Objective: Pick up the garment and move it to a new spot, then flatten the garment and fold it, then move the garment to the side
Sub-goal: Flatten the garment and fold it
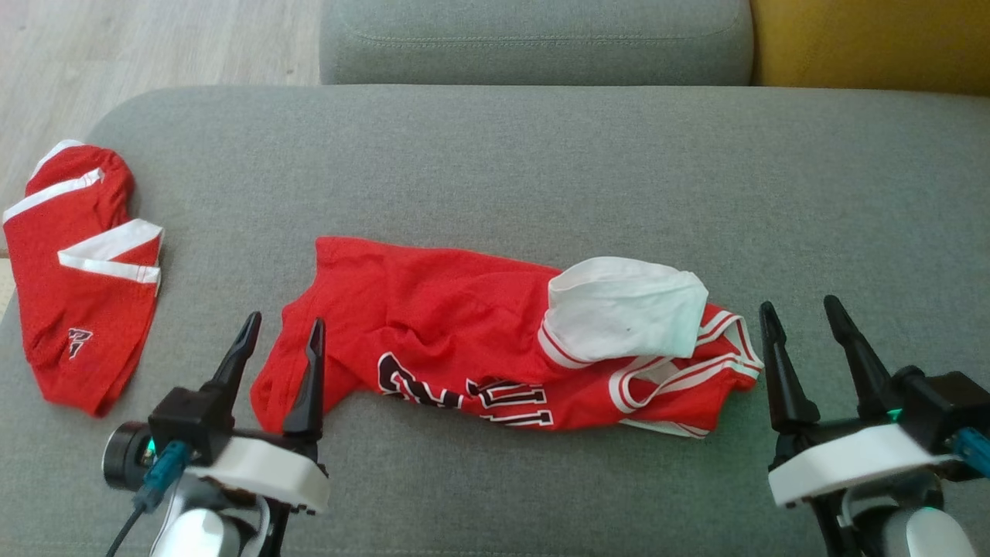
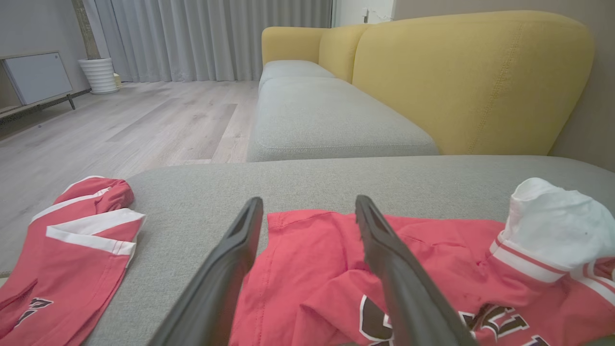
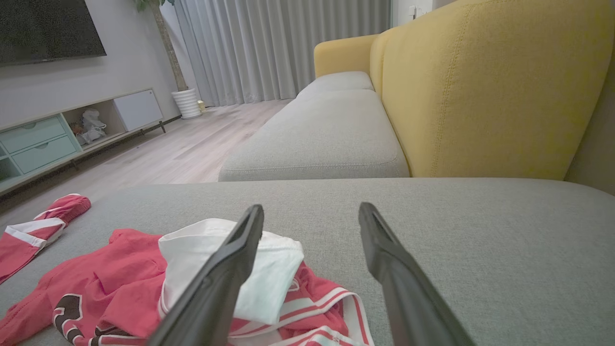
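A crumpled red jersey, the garment (image 1: 433, 333) (image 2: 322, 269) (image 3: 120, 274), lies across the middle of the grey cushion, with dark lettering along its near edge and a white inside flap (image 1: 623, 308) turned up at its right end. My left gripper (image 1: 282, 333) (image 2: 307, 211) stands open at the garment's left end, the right finger over the cloth's edge and nothing between the fingers. My right gripper (image 1: 804, 313) (image 3: 311, 214) stands open just right of the garment's striped right end, over bare cushion.
A second red piece with white bands (image 1: 77, 294) (image 2: 72, 240) lies at the cushion's far left edge, beside the drop to the wooden floor (image 1: 116, 46). Another grey seat (image 1: 534, 39) and a yellow backrest (image 1: 874, 42) stand beyond. Bare cushion (image 1: 541, 170) spreads behind the garment.
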### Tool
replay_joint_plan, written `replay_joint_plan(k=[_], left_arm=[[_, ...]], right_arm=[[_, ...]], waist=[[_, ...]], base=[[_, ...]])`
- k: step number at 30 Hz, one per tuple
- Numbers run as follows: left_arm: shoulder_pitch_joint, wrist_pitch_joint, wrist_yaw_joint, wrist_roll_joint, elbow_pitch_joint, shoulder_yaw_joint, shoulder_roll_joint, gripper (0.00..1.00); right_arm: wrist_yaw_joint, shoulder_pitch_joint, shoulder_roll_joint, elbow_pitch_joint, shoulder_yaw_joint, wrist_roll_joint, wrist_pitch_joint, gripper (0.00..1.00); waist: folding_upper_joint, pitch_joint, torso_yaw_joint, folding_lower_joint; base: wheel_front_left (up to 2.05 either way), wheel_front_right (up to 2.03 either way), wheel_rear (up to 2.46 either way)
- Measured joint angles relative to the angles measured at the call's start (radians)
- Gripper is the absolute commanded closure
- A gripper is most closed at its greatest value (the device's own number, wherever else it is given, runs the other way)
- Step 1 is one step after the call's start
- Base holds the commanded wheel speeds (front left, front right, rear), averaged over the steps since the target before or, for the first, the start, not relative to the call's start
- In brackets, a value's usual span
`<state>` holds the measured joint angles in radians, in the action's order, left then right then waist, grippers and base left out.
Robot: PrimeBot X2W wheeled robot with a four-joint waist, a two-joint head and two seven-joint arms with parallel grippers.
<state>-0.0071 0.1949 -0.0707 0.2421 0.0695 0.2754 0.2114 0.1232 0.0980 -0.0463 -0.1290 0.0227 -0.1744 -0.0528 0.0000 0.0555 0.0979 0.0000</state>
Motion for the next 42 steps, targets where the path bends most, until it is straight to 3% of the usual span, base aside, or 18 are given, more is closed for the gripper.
replay_joint_plan(k=[10, 15, 25, 29, 34, 35, 37, 42], left_arm=[[-0.003, -0.001, -0.001, 0.028, 0.009, 0.0, 0.0, 0.0], [-0.079, -0.055, 0.013, 0.051, 0.065, 0.004, -0.007, 0.0], [-0.452, -0.144, 0.101, 0.126, 0.438, -0.019, -0.013, 0.0], [-0.522, -0.173, 0.142, 0.178, 0.634, -0.04, -0.013, 0.0], [-0.569, -0.203, 0.185, 0.23, 0.735, -0.035, -0.017, 0.0], [-0.582, -0.202, 0.187, 0.236, 0.746, -0.033, -0.017, 0.21], [-0.6, -0.198, 0.191, 0.243, 0.768, -0.028, -0.015, 1.0], [-0.613, -0.156, 0.195, 0.246, 0.802, 0.009, -0.011, 1.0]], right_arm=[[0.0, 0.0, 0.0, -0.005, 0.001, -0.002, 0.0, 0.0], [0.0, -0.007, 0.0, -0.021, 0.005, -0.002, -0.006, 0.0], [0.0, -0.1, 0.0, -0.026, 0.027, 0.021, -0.018, 0.0], [0.0, -0.129, 0.0, -0.012, 0.034, 0.016, -0.012, 0.0], [0.0, -0.129, 0.0, 0.011, 0.029, 0.007, 0.001, 0.0], [0.0, -0.129, 0.0, 0.013, 0.029, 0.004, 0.002, 0.0], [0.0, -0.13, 0.0, 0.017, 0.03, -0.003, 0.005, 0.0], [0.0, -0.131, 0.0, 0.036, 0.032, -0.016, 0.006, 0.0]], waist=[[0.0, 0.015, -0.004, 0.0], [0.0, 0.058, -0.011, 0.0], [0.0, 0.201, -0.044, 0.0001], [0.0, 0.239, -0.083, 0.0001], [0.0, 0.252, -0.102, 0.0], [0.0, 0.254, -0.103, 0.0001], [0.0, 0.256, -0.105, 0.0001], [0.0, 0.252, -0.1, 0.0001]], base=[[0.0, 0.0, 0.0], [0.0, 0.0, 0.0], [0.0, 0.0, 0.0], [0.0, 0.0, 0.0], [0.0, 0.0, 0.0], [0.0, 0.0, 0.0], [0.0, 0.0, 0.0], [0.0, 0.0, 0.0]])
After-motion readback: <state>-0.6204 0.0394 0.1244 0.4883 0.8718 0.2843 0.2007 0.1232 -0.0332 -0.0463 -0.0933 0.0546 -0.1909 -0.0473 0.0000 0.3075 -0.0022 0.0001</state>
